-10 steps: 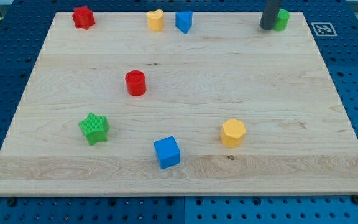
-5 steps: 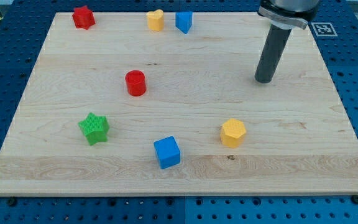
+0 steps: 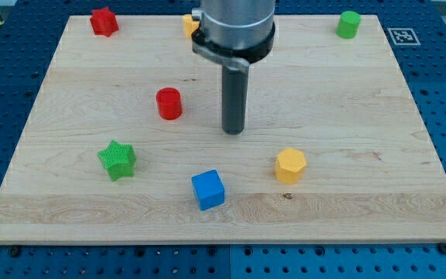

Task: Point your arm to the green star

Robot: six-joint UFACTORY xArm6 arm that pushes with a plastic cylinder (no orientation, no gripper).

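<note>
The green star lies on the wooden board at the view's lower left. My tip rests on the board near its middle, well to the right of the star and a little above it. The tip touches no block. The red cylinder is to the tip's left, the blue cube below it, and the yellow hexagon block to its lower right.
A red star sits at the top left. A yellow block at the top is partly hidden behind the arm. A green cylinder sits at the top right. A marker tag lies off the board's top right corner.
My tip has moved from the top right, beside the green cylinder, down and to the left to the board's middle. The arm now hides the blue block at the top. No block moved.
</note>
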